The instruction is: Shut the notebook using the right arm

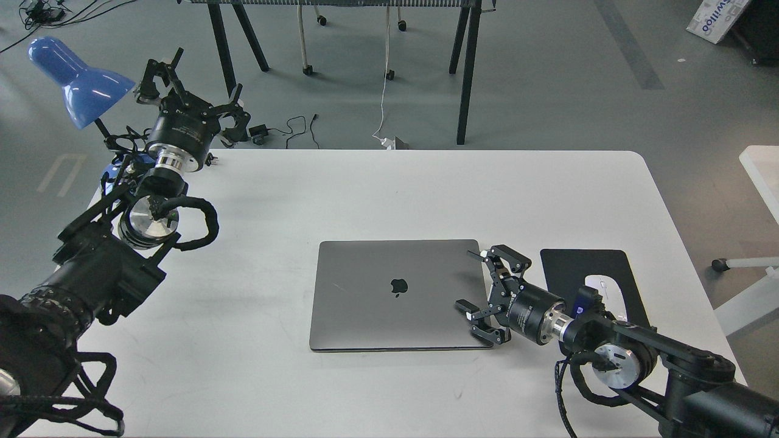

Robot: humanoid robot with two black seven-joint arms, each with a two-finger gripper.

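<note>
White worktop [426, 194] over a grey floor sets the scene. At its right side the right gripper [481, 289] hangs with fingers spread apart over the right edge of the slim space-grey metal notebook [389, 295], which lies mid-worktop with its lid already flat down. Rigid, smooth and slippery, it suits gentle pressing on the lid, not pinching. The left gripper [195, 91] is raised by the blue desk lamp [73, 82], fingers apart.

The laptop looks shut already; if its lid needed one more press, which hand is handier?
The right hand, I'd say: it hangs open at the laptop's right edge. The left hand is raised far off beside the blue lamp.
</note>
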